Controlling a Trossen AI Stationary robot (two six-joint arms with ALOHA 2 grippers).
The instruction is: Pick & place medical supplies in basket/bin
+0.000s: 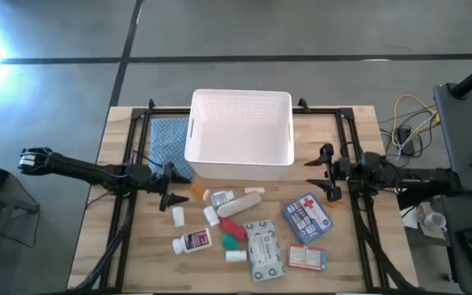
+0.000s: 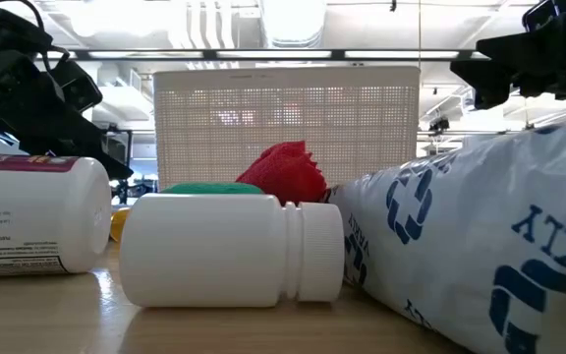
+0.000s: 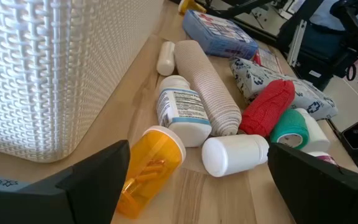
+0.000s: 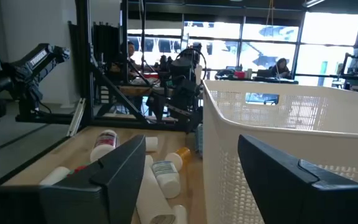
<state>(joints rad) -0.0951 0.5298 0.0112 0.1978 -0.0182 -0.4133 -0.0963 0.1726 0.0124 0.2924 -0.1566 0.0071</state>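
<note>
The white slotted bin [image 1: 240, 127] stands at the table's far middle. In front of it lie the medical supplies: an orange vial [image 3: 145, 171], white pill bottles [image 3: 235, 154] [image 1: 193, 241], a beige roll [image 3: 207, 87], a red roll [image 3: 267, 106], a green-banded roll [image 3: 294, 127], a blue red-cross pouch [image 1: 306, 216], a grey-white packet [image 1: 265, 250] and a white-red box [image 1: 307, 257]. My left gripper [image 1: 173, 185] hovers open just left of the pile, pointing at it. My right gripper [image 1: 324, 174] is open at the bin's near right corner, holding nothing.
A blue patterned cloth [image 1: 170, 139] lies left of the bin, partly under it. Black frame rails [image 1: 129, 205] run along the table's left and right sides. Bare wood shows at the near left [image 1: 138, 262] and the near right corner.
</note>
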